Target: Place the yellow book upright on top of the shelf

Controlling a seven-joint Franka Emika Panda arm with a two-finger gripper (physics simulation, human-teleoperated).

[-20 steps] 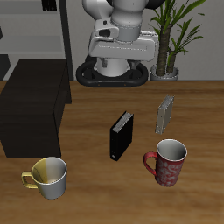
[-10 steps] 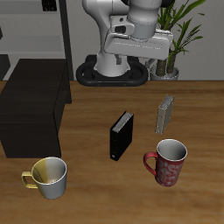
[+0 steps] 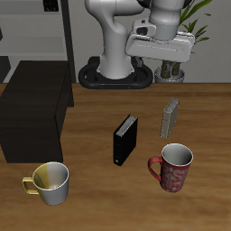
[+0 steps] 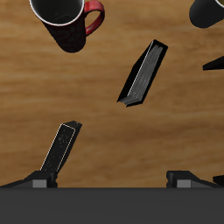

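The yellow book stands upright on the table, behind the red mug; in the wrist view it shows from above, close to one finger. The shelf is the low black cabinet at the table's far side from the book; only its corner shows in the wrist view. My gripper hangs high above the table, behind the yellow book. In the wrist view the gripper is open and empty, its fingers wide apart.
A black book stands at mid-table. A red mug and a yellow mug stand near the front edge. A potted plant and a tall grey rack are at the back.
My gripper has moved sideways along the back of the table, away from the shelf and toward the plant, ending above the area behind the yellow book. Nothing on the table moved.
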